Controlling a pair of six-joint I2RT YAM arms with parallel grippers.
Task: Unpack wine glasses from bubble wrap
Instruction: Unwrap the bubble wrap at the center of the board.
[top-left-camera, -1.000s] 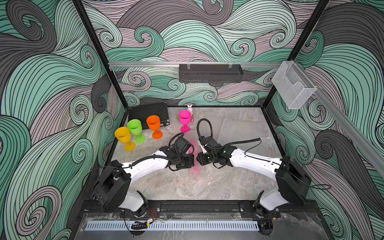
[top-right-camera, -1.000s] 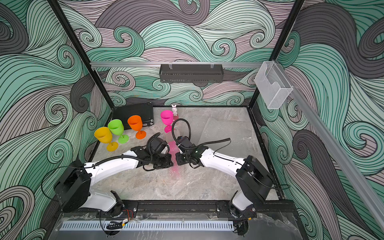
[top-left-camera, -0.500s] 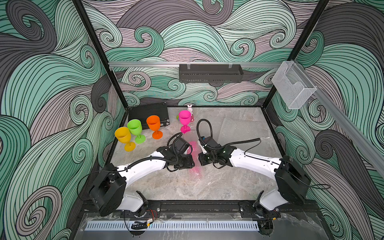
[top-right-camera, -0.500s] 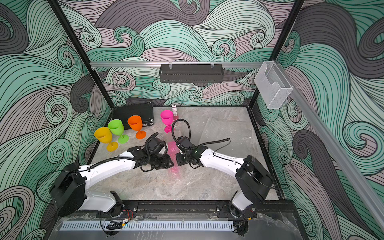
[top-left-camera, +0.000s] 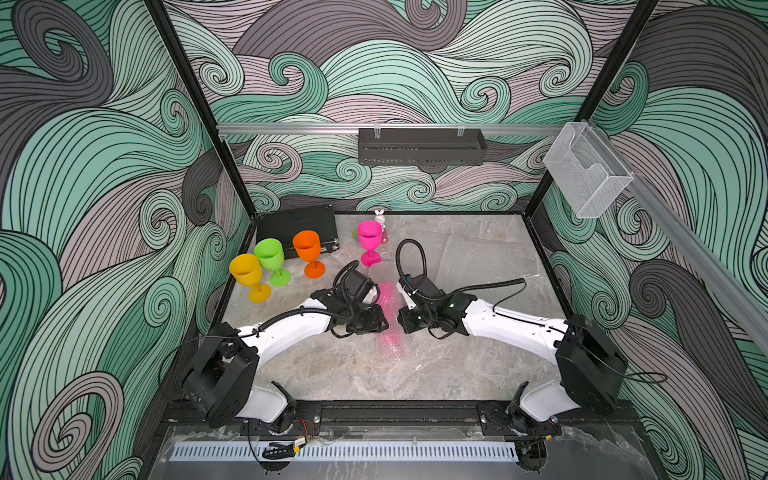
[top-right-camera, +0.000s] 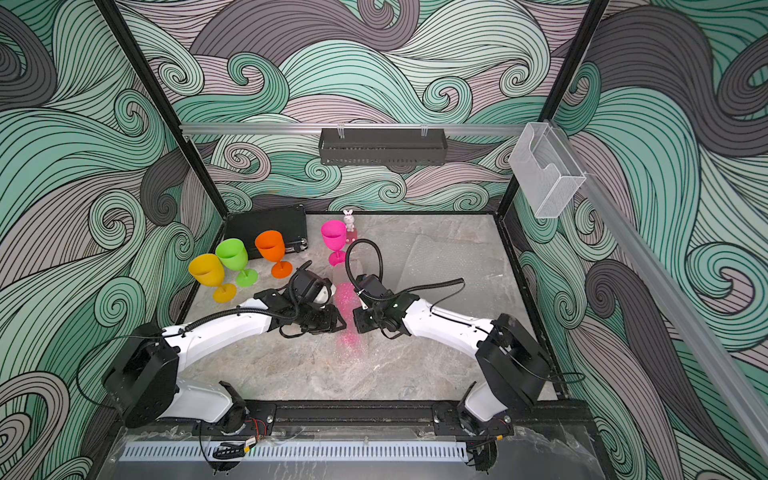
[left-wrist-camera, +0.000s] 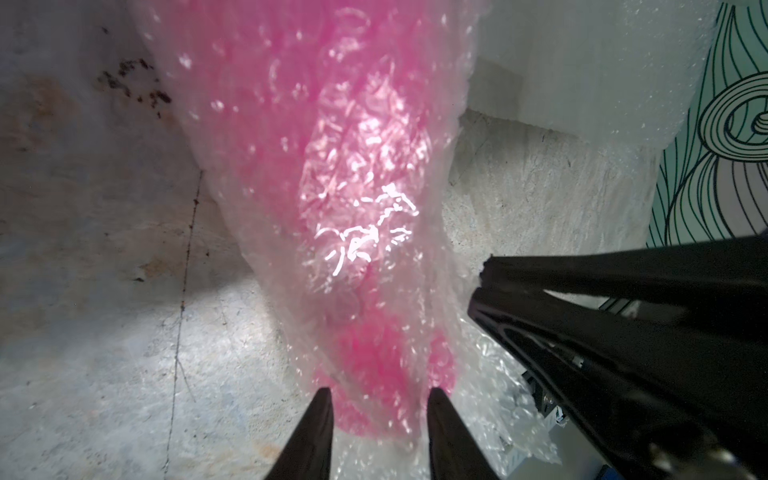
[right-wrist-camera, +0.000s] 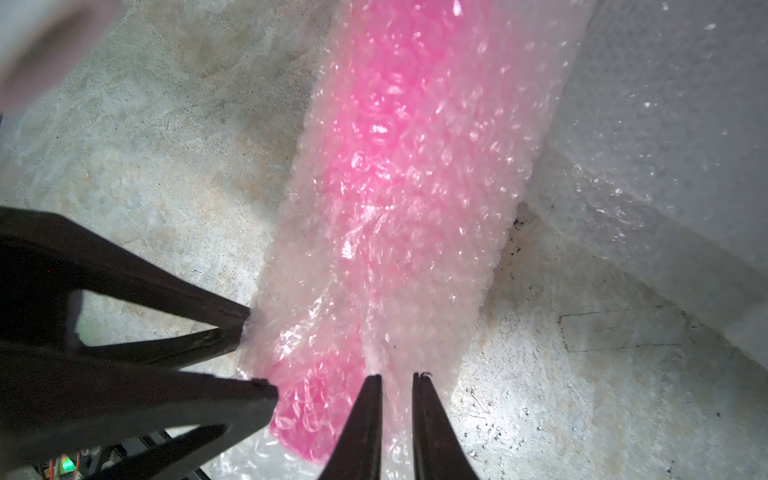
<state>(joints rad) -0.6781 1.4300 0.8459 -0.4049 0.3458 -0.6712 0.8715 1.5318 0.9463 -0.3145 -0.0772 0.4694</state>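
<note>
A hot pink wine glass (top-left-camera: 388, 297) lies rolled in bubble wrap (left-wrist-camera: 353, 166) mid-table, between both arms in both top views. My left gripper (left-wrist-camera: 380, 395) straddles its wrapped foot, fingers pressed against the wrap on either side. The right gripper (right-wrist-camera: 397, 380) meets it from the opposite side, jaws nearly together on a fold of the bubble wrap (right-wrist-camera: 395, 166). The left fingers (right-wrist-camera: 249, 320) show in the right wrist view at the bundle's edge. Unwrapped yellow (top-left-camera: 247, 270), lime green (top-left-camera: 270, 255), orange (top-left-camera: 307, 247) and pink (top-left-camera: 369, 237) wine glasses stand upright at the back left.
A flattened bubble wrap sheet (top-left-camera: 478, 257) lies at the back right of the table. A black case (top-left-camera: 299, 226) sits in the back left corner and a white rabbit figurine (top-left-camera: 379, 216) behind the pink glass. A black wire basket (top-left-camera: 422, 145) hangs on the back wall.
The left jaws, pinched tight a second ago, have spread around the wrapped foot. Both arms have stayed at the bundle with only small shifts.
</note>
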